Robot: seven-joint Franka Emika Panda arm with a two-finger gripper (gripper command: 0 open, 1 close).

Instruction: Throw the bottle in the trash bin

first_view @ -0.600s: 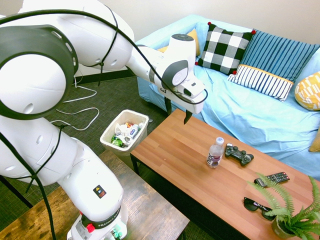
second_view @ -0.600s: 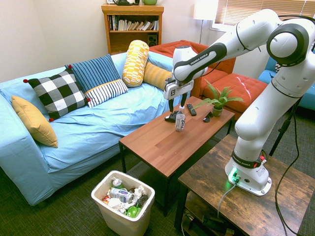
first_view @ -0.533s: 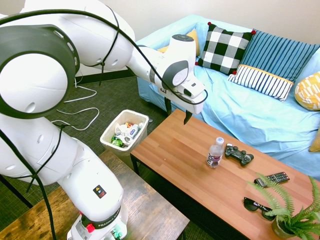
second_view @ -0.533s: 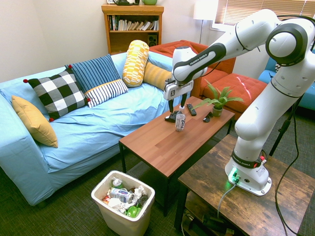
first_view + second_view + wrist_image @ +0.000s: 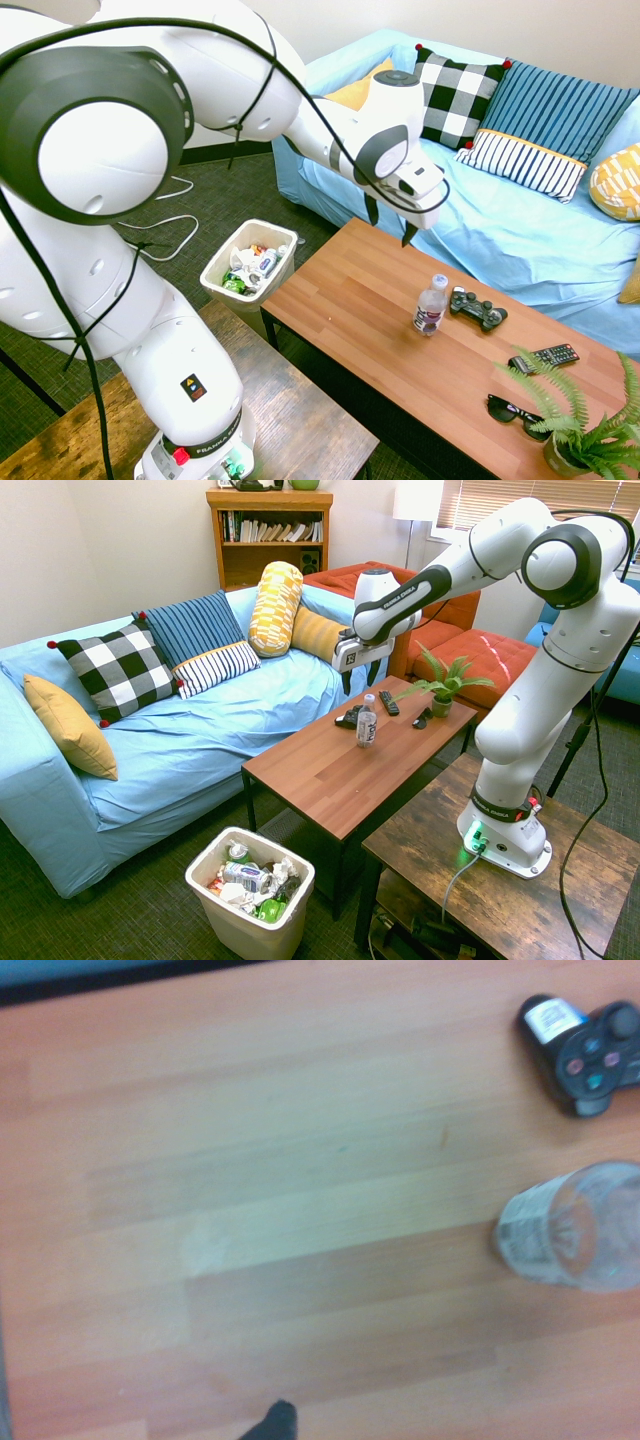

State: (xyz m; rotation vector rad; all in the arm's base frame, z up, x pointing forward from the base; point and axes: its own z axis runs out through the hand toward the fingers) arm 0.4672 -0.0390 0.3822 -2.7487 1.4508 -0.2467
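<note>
One bottle (image 5: 431, 305) left upright on the coffee table (image 5: 350, 310), beside the controller (image 5: 477, 309). Gripper (image 5: 389, 222), fingers apart and empty, just slid nearer it, so pickup's next, trash bin (image 5: 222, 262) later.

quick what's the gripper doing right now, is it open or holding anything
Gripper: jaws open, holding nothing, above the coffee table. The bottle stands apart on the table.
</note>
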